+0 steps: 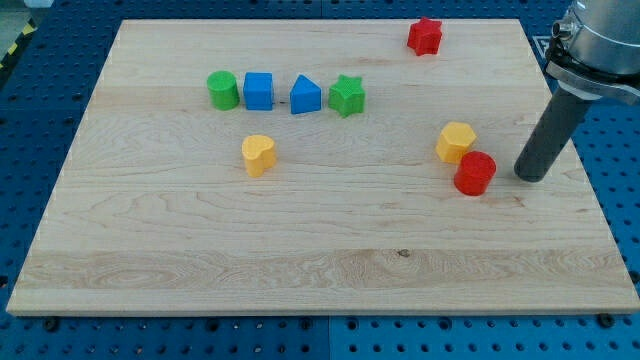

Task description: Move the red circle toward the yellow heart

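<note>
A pale wooden counter (300, 250) on blue pegboard. The red circle (475, 173) sits near its right edge, touching a yellow hexagon (456, 142). My tip (531, 178), a bare rod tool with nothing to spread or pinch, stands just right of it. The circle is probably light, rigid and slides easily; push its right face toward the yellow heart (258, 155).

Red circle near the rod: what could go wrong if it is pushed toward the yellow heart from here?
1. The yellow hexagon touches the red circle on its upper left, so a leftward push from my tip may drag it along.
2. An off-centre push may send the circle wide of the yellow heart.
</note>
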Robot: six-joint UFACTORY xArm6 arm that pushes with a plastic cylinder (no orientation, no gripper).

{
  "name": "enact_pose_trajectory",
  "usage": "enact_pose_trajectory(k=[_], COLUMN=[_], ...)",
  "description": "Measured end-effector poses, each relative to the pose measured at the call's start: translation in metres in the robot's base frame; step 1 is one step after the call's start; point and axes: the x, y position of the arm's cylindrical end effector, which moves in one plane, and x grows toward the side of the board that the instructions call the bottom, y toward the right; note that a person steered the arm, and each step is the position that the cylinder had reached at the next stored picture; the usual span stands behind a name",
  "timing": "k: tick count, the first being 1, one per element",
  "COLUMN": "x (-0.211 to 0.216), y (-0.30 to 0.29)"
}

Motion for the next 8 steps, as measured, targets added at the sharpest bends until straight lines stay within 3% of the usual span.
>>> enact_pose_trajectory(k=[3, 6, 8], x=[0.001, 0.001, 0.024], y=[-0.019, -0.086, -0.114])
